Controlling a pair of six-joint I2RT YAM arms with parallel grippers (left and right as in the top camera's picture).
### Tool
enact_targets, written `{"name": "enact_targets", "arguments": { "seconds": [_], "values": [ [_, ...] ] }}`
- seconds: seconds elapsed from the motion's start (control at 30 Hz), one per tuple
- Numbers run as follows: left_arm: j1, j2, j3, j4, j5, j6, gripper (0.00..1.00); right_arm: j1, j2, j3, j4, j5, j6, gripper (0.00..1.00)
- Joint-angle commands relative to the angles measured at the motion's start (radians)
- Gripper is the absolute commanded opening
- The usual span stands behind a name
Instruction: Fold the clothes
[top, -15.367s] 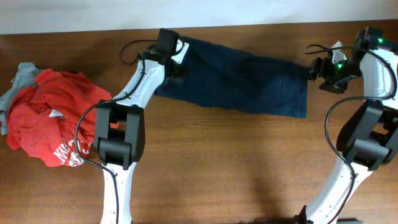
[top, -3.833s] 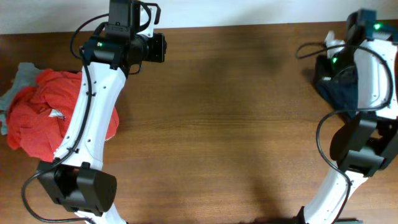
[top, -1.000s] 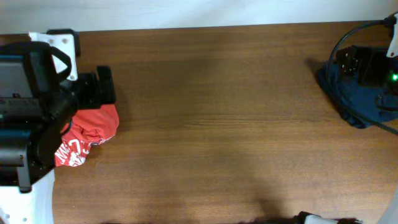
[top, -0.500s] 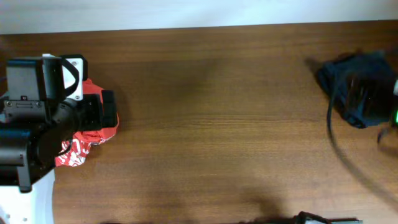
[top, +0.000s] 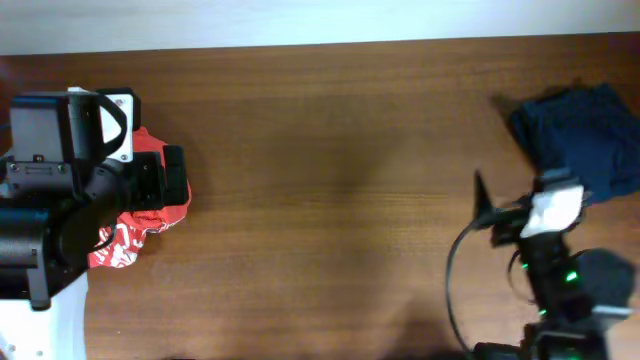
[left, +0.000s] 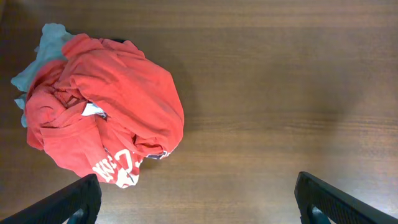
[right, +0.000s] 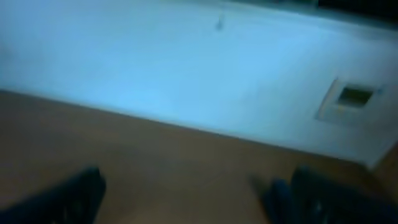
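A pair of dark navy blue shorts (top: 585, 135) lies folded in a compact bundle at the 2 o'clock corner of the wooden table (top: 330, 200), seen from overhead, with neither arm touching it. The right arm (top: 550, 215), blurred in the overhead view, hangs at about 4 o'clock, just on the 6 o'clock side of the bundle. The right gripper (right: 196, 183) shows in its own blurred wrist view with jaws spread wide and nothing between them, facing a pale wall (right: 186, 68) beyond the table's edge. At 9 o'clock the left arm (top: 60, 200) hovers above a crumpled red T-shirt with white lettering (left: 112, 112). A small pale grey-teal garment (left: 46, 53) peeks out at the shirt's 11 o'clock side in the left wrist view. The left gripper (left: 198, 180) is likewise released, its fingers wide apart over bare wood and holding nothing.
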Motion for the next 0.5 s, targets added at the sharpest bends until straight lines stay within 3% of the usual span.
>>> {"name": "enact_targets", "arguments": {
  "seconds": [0.0, 0.2, 0.47],
  "values": [
    [0.004, -0.002, 0.003, -0.002, -0.011, 0.008, 0.99, 0.009, -0.148, -0.158, 0.027, -0.032, 0.001, 0.99],
    [0.004, -0.002, 0.003, -0.002, -0.011, 0.008, 0.99, 0.009, -0.360, -0.378, 0.035, -0.028, 0.001, 0.99],
    [0.004, -0.002, 0.003, -0.002, -0.011, 0.008, 0.99, 0.009, -0.447, -0.500, 0.045, 0.013, 0.001, 0.99]
  ]
}}
